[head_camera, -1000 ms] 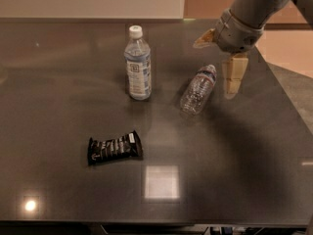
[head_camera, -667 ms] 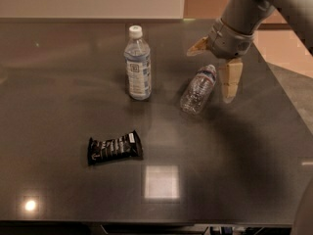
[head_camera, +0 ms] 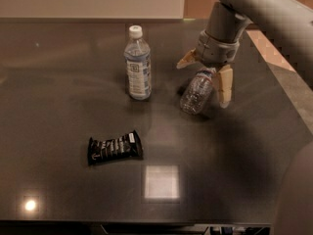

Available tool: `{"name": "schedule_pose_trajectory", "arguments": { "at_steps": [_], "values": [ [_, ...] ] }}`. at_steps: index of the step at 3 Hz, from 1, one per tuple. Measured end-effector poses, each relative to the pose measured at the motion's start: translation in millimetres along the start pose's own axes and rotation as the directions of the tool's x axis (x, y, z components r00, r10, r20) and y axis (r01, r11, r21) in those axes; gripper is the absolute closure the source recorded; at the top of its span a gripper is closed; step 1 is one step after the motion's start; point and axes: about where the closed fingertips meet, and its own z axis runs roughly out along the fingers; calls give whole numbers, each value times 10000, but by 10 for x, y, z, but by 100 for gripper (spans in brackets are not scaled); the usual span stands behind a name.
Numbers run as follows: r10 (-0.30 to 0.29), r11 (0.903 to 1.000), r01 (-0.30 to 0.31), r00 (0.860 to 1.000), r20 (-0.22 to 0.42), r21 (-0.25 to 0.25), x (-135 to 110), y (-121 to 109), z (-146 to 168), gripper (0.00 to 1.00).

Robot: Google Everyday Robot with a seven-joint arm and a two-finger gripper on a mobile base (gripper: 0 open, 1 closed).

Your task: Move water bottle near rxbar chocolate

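By the counter's (head_camera: 58, 92) right edge, the end effector (head_camera: 203, 81), jaws apart, straddles the lying water bottle (head_camera: 194, 94), likely light, crushable and roll-prone, so grip its ribbed middle gently.

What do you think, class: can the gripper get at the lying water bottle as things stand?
Probably yes. The gripper hangs right over the water bottle at its cap end, open, one finger either side, with nothing between. The labelled bottle stands apart to its left.
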Motion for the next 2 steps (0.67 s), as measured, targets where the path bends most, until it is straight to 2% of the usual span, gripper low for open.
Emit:
{"name": "schedule_pose_trajectory", "arguments": {
  "at_steps": [1, 2],
  "values": [
    [-267, 9993, 263, 9995, -164, -249, -8, -16, 73, 12],
    [-426, 9985, 415, 9986, -310, -359, -23, 2, 72, 36]
  ]
}}
